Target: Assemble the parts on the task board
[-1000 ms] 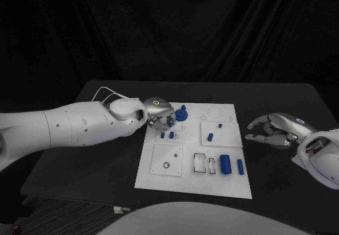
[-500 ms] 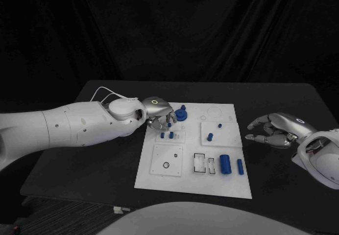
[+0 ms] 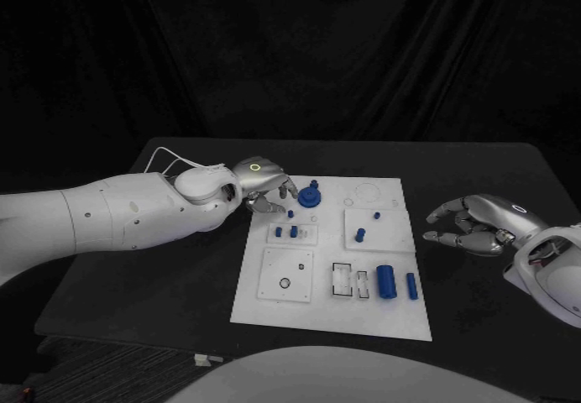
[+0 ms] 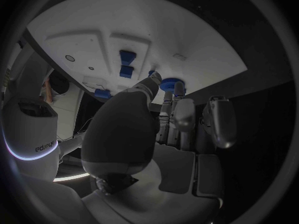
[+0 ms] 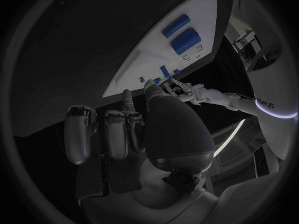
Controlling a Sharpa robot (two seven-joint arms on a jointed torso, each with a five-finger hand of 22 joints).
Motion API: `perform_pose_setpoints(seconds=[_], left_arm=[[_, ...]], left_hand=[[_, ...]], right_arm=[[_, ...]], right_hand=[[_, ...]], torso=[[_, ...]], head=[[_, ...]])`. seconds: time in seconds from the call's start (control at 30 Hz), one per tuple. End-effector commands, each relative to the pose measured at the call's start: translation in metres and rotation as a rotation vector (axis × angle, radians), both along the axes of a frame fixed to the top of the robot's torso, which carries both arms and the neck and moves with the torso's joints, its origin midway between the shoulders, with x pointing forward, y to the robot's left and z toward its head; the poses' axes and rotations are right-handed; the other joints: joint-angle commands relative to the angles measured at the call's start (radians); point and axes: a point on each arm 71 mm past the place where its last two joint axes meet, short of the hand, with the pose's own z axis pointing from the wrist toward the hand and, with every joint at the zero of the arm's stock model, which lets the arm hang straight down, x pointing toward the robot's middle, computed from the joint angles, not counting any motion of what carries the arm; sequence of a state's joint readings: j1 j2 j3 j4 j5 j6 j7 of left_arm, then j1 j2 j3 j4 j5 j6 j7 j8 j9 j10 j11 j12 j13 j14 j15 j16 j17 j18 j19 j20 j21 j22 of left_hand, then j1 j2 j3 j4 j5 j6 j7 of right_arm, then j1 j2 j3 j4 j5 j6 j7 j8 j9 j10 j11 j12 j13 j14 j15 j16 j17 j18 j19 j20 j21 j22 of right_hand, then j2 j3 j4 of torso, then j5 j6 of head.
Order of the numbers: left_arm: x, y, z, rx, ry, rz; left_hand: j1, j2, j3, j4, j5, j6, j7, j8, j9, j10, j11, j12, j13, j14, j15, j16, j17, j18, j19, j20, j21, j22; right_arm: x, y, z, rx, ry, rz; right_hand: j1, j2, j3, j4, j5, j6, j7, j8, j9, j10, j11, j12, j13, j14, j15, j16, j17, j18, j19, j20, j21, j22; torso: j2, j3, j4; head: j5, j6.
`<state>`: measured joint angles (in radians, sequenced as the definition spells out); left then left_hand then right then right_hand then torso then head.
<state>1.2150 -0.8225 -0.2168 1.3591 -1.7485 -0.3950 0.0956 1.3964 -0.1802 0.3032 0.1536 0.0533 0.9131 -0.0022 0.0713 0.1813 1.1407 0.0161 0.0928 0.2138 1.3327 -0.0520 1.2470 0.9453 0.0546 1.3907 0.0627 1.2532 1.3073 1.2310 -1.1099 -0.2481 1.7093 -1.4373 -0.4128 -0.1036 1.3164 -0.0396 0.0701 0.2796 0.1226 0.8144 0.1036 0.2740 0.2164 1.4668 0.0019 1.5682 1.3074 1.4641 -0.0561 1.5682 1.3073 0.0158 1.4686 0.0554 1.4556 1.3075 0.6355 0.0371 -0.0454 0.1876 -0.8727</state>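
Task board: white, smooth, matt, plastic by its look. Parts: blue, smooth plastic with a slight sheen. Bench: black, matt, even surface. Left hand and right hand: silver, metallic finish, glossy on the rounded backs. Arms: white, smooth, hard shells with a soft gloss. Backdrop: black cloth hanging in folds.
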Motion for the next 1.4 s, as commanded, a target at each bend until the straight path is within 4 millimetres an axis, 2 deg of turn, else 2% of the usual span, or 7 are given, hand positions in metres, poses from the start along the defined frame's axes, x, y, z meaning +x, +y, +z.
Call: perform_pose_setpoints(seconds=[0.03, 0.23, 0.53, 0.7, 0.87, 1.23, 1.4], left_arm=[[0.006, 0.009, 0.018, -0.032, -0.084, -0.039], [0.017, 0.034, 0.047, 0.021, -0.096, -0.102], [0.026, 0.050, 0.088, -0.162, -0.098, -0.115], [0.029, 0.046, 0.106, -0.638, 0.061, -0.098], [0.028, 0.044, 0.105, -1.036, 0.288, -0.055], [0.014, 0.043, 0.081, -1.466, 0.628, 0.004], [0.009, 0.042, 0.076, -1.547, 0.644, 0.011]], left_hand=[[-0.002, -0.012, -0.016, 0.016, -0.005, -0.003, -0.016, 0.003, 0.001, -0.037, -0.003, -0.004, 0.008, -0.079, 0.004, -0.082, -0.117, 0.033, -0.063, 0.006, -0.095, 0.141], [-0.030, -0.033, -0.112, 0.100, -0.005, 0.006, -0.036, 0.008, 0.002, -0.103, -0.047, 0.030, 0.061, -0.313, 0.022, -0.315, -0.355, 0.036, -0.120, 0.032, -0.160, 0.131], [-0.030, 0.108, -0.390, 0.137, -0.006, 0.008, -0.045, 0.009, 0.002, -0.304, -0.107, 0.056, 0.115, -0.597, 0.025, -0.677, -0.454, 0.108, -0.670, 0.045, -0.860, -0.090], [-0.076, 0.124, -0.258, 0.141, 0.008, 0.005, 0.040, -0.004, -0.009, -0.412, -0.012, 0.053, 0.058, -0.736, 0.058, -0.950, -0.553, 0.100, -0.831, 0.064, -1.087, -0.240], [-0.148, 0.209, -0.390, 0.124, 0.165, -0.132, 0.065, -0.001, -0.050, -0.703, 0.011, -0.002, -0.094, -1.080, 0.079, -1.192, -0.767, 0.107, -1.086, 0.077, -1.170, -0.427], [-0.274, 0.293, -0.516, 0.140, 0.072, -0.643, 0.013, -0.042, -0.151, -1.101, -0.048, -0.079, -0.203, -1.333, 0.112, -1.247, -0.945, 0.123, -1.362, 0.109, -1.227, -1.039], [-0.251, 0.192, -0.462, 0.142, 0.042, -0.671, -0.025, -0.043, -0.152, -1.122, -0.090, -0.087, -0.208, -1.333, 0.067, -1.247, -0.945, 0.120, -1.391, 0.093, -1.253, -1.307]], right_arm=[[0.002, 0.000, 0.011, 0.010, -0.038, -0.012], [0.018, 0.004, 0.052, 0.013, -0.139, -0.014], [0.034, 0.019, 0.095, -0.026, -0.211, 0.007], [0.043, 0.038, 0.098, -0.096, -0.222, 0.057], [0.044, 0.047, 0.087, -0.146, -0.190, 0.088], [0.042, 0.055, 0.055, -0.310, -0.120, 0.161], [0.038, 0.056, 0.040, -0.333, -0.089, 0.185]], right_hand=[[0.017, -0.001, -0.002, -0.003, 0.006, 0.009, 0.000, -0.001, -0.002, 0.104, 0.007, 0.003, 0.263, 0.107, 0.005, 0.003, 0.263, 0.015, 0.039, 0.005, -0.005, 0.223], [0.033, -0.002, -0.009, 0.003, 0.009, 0.018, -0.004, -0.007, -0.015, 0.104, 0.001, 0.003, 0.263, 0.107, 0.000, 0.003, 0.263, 0.019, 0.030, 0.000, -0.023, 0.217], [0.111, -0.005, 0.003, -0.014, 0.078, 0.099, -0.009, -0.012, -0.023, -0.203, -0.008, -0.491, -0.180, 0.107, -0.007, 0.003, 0.263, 0.033, 0.003, -0.009, -0.088, 0.197], [0.219, -0.039, 0.082, -0.040, 0.185, 0.141, -0.013, -0.049, -0.026, -0.397, -0.002, -0.874, -0.489, 0.091, -0.004, -0.030, 0.216, 0.058, -0.057, -0.005, -0.216, 0.158], [0.229, -0.065, 0.116, -0.026, 0.156, 0.141, -0.007, -0.080, -0.029, -0.462, 0.013, -0.970, -0.557, 0.067, 0.010, -0.075, 0.154, 0.073, -0.095, 0.005, -0.304, 0.132], [0.191, -0.094, 0.102, -0.035, 0.098, 0.023, -0.020, -0.200, -0.068, -0.711, 0.091, -1.342, -0.941, 0.052, 0.044, -0.104, 0.114, 0.079, -0.101, 0.041, -0.371, 0.123], [0.178, -0.087, 0.061, -0.034, 0.060, 0.021, -0.038, -0.203, -0.092, -0.712, 0.113, -1.373, -1.039, 0.064, 0.057, -0.089, 0.132, 0.074, -0.075, 0.049, -0.344, 0.137]], torso=[[0.000, -0.0007, 0.0009], [0.001, -0.0002, -0.0005], [0.007, -0.0112, 0.0108], [0.014, -0.0216, 0.0236], [0.019, -0.0298, 0.0350], [0.028, -0.0546, 0.0694], [0.030, -0.0616, 0.0761]], head=[[0.003, 0.000], [0.008, 0.000], [-0.002, 0.000], [-0.029, 0.000], [-0.054, 0.000], [-0.102, 0.000], [-0.109, 0.000]])
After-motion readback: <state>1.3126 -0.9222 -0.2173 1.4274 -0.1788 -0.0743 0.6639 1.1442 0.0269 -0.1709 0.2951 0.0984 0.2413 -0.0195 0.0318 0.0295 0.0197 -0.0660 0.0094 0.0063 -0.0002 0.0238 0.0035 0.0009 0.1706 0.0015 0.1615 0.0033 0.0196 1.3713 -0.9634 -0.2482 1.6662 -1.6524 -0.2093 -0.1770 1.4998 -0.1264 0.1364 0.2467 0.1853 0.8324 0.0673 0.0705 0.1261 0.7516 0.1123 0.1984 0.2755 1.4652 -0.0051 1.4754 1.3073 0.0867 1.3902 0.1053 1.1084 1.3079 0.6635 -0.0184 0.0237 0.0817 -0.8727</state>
